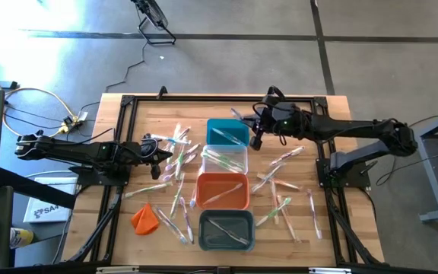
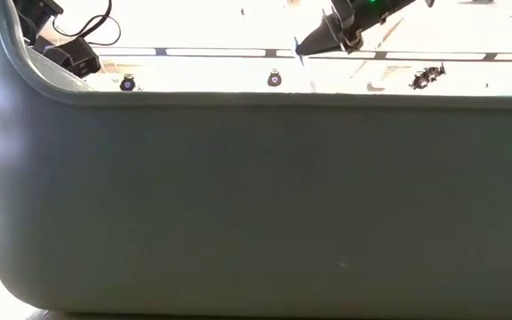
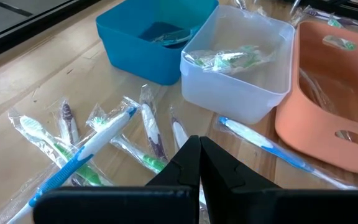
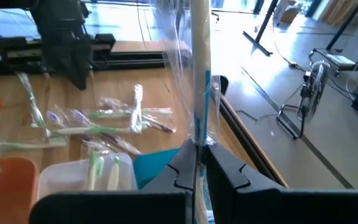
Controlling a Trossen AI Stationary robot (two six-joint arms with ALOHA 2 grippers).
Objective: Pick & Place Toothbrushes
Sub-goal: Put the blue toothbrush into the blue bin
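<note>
We've got the right claw clamped on a wrapped toothbrush above the teal bin, so let's centre over it and drop low before releasing, left claw closed empty over loose toothbrushes on the worktop

Four bins in a column — teal bin topmost — toothbrushes scattered both sides.
</note>
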